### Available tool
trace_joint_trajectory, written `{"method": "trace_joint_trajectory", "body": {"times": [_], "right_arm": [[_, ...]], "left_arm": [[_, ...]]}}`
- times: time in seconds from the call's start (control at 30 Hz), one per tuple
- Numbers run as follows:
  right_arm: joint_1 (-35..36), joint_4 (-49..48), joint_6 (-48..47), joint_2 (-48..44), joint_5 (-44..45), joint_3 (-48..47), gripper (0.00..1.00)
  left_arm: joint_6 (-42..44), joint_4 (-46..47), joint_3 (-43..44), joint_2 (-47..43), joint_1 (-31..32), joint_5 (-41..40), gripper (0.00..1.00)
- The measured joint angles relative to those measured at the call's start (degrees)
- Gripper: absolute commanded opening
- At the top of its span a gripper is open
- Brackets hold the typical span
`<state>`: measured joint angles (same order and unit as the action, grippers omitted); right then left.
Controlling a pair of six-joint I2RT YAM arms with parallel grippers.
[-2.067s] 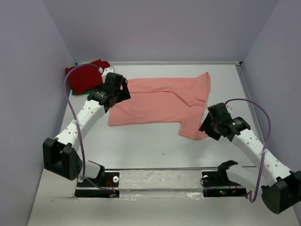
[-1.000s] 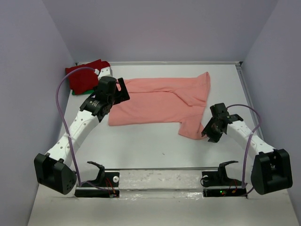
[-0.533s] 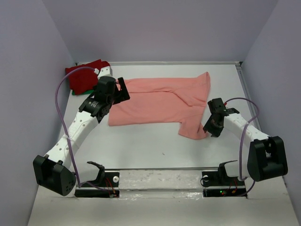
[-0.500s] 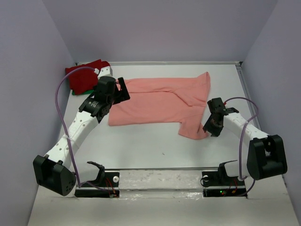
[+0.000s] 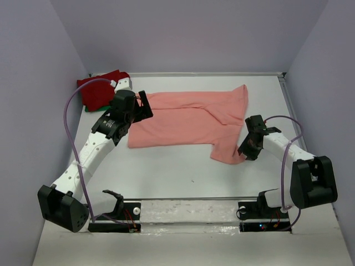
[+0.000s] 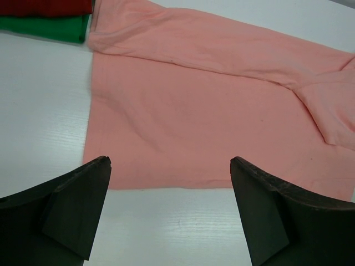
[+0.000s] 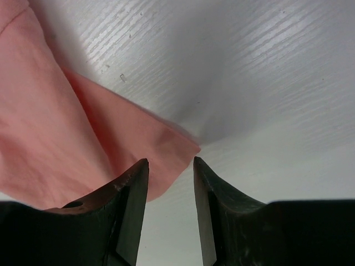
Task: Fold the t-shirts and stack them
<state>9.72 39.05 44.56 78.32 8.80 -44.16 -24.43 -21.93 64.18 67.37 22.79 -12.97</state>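
The salmon-pink t-shirt [image 5: 188, 119] lies spread flat mid-table, partly folded, with a flap hanging toward the front right. My left gripper [image 5: 147, 105] hovers at its left edge. In the left wrist view [image 6: 169, 163] it is wide open above the near hem of the shirt [image 6: 211, 111]. My right gripper [image 5: 244, 154] sits at the shirt's front right corner. In the right wrist view [image 7: 170, 162] its jaws stand a narrow gap apart, with the corner of the cloth [image 7: 166, 147] lying between the fingertips. The folded dark red shirt [image 5: 100, 88] lies on the green one [image 5: 87, 108] at the back left.
The red and green stack also shows at the top left of the left wrist view [image 6: 47, 27]. Grey walls close in the white table [image 5: 183, 172] on the left, back and right. The arm bases and a mounting rail [image 5: 188, 213] run along the near edge.
My right gripper has crept left and down onto the shirt's front right corner, and its arm has folded in closer. My left gripper has barely shifted.
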Motion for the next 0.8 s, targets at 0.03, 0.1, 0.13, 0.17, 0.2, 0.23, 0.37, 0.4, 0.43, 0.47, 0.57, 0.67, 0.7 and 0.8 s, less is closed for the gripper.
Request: {"method": "trace_joint_trajectory", "body": {"times": [0.03,0.1,0.13,0.17,0.2,0.23,0.37,0.4,0.43,0.47,0.57,0.67,0.7,0.8], "right_arm": [[0.0,-0.1,0.2,-0.1,-0.3,0.2,0.44],[0.0,-0.4,0.5,-0.3,-0.8,0.9,0.43],[0.0,-0.4,0.8,-0.4,-1.0,1.1,0.43],[0.0,-0.5,1.1,-0.6,-1.3,1.5,0.43],[0.0,-0.6,1.4,-0.9,-1.6,1.8,0.44],[0.0,-0.5,1.6,-1.0,-1.7,2.0,0.44],[0.0,-0.5,2.3,-1.1,-1.7,2.3,0.44],[0.0,-0.4,2.4,-0.9,-1.5,2.3,0.44],[0.0,-0.1,2.4,-0.5,-1.2,2.2,0.44],[0.0,0.1,2.4,0.3,-1.0,2.0,0.44],[0.0,1.1,2.4,3.6,-0.6,0.8,0.44],[0.0,1.6,2.4,4.6,-0.2,-0.1,0.43],[0.0,1.7,2.4,4.7,-0.1,-0.3,0.43],[0.0,2.1,2.3,5.2,0.5,-0.9,0.35]], "left_arm": [[0.0,0.0,0.0,0.0,0.0,0.1,0.98],[0.0,0.0,0.0,-0.1,0.0,0.4,0.98],[0.0,0.0,0.0,-0.1,0.0,0.5,0.98],[0.0,0.0,0.0,-0.2,0.0,0.6,0.98],[0.0,0.0,0.0,-0.2,0.0,0.6,0.98],[0.0,0.0,0.0,-0.4,0.0,0.8,0.98],[0.0,0.0,0.0,-1.3,0.0,1.0,0.98],[0.0,0.1,0.0,-1.6,0.0,1.0,0.98],[0.0,0.1,0.0,-1.9,0.0,1.0,0.98],[0.0,0.2,0.0,-2.2,0.0,1.2,0.98],[-0.1,0.7,0.0,-2.8,0.0,1.9,0.98],[-0.1,1.5,-0.3,-3.5,0.0,2.5,0.99],[-0.1,1.6,-0.5,-3.7,0.0,2.6,0.98],[-0.1,1.6,-0.9,-4.1,0.0,2.8,0.98]]}}
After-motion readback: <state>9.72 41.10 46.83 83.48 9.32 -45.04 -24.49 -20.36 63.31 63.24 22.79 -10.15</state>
